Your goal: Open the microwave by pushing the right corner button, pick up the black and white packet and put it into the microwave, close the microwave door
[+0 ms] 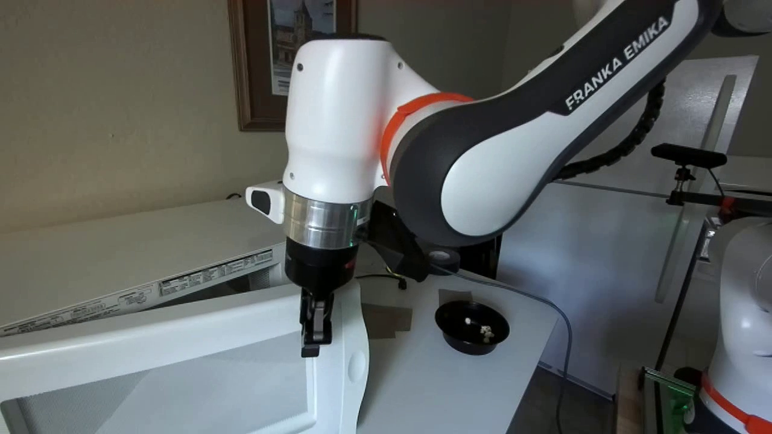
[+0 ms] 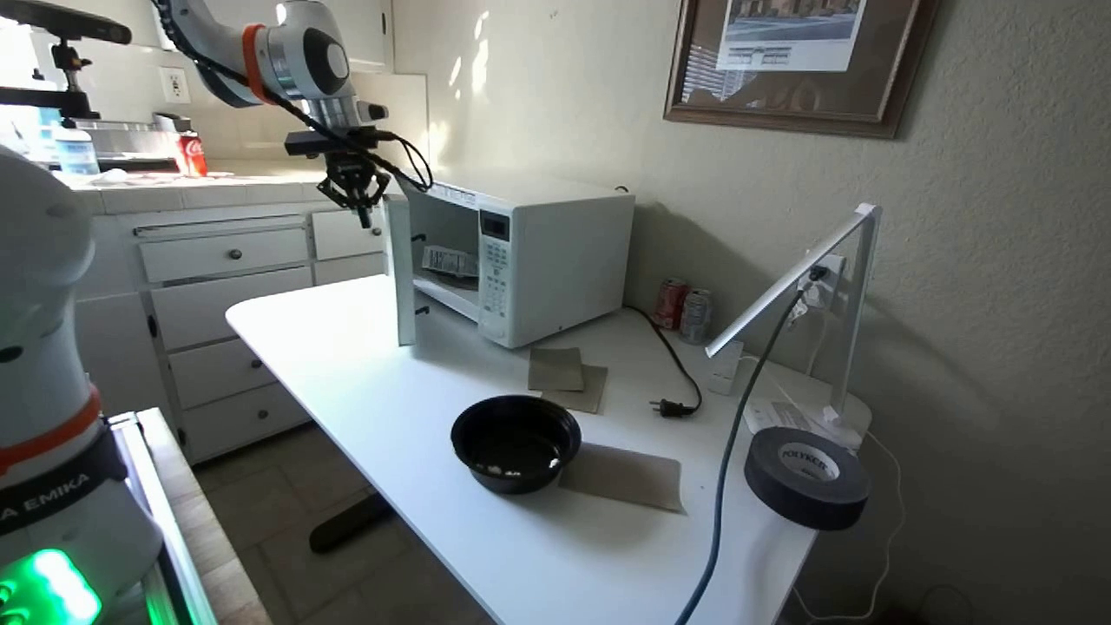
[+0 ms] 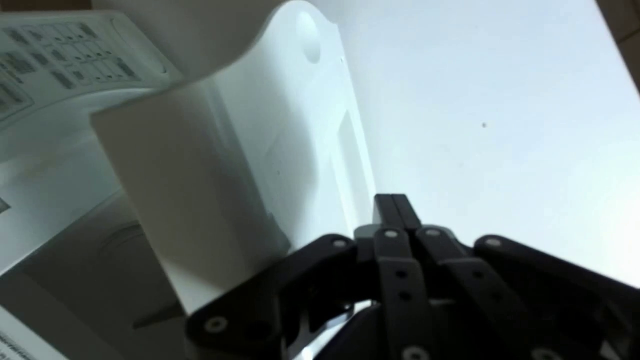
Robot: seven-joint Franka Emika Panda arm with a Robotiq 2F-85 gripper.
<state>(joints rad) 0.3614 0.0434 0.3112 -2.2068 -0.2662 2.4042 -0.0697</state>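
The white microwave stands on the table with its door open; the door also shows in an exterior view and the wrist view. The black and white packet lies inside the microwave; the printing in the wrist view seems to be the microwave's own labels. My gripper is shut and empty, pointing down, in both exterior views. In the wrist view its closed fingertips are beside the door's outer face, near its free end. I cannot tell whether they touch it.
A black bowl with white bits stands on the table, near brown cardboard pieces. A power cord, cans, a tape roll and a lamp are farther along. The wall is behind the microwave.
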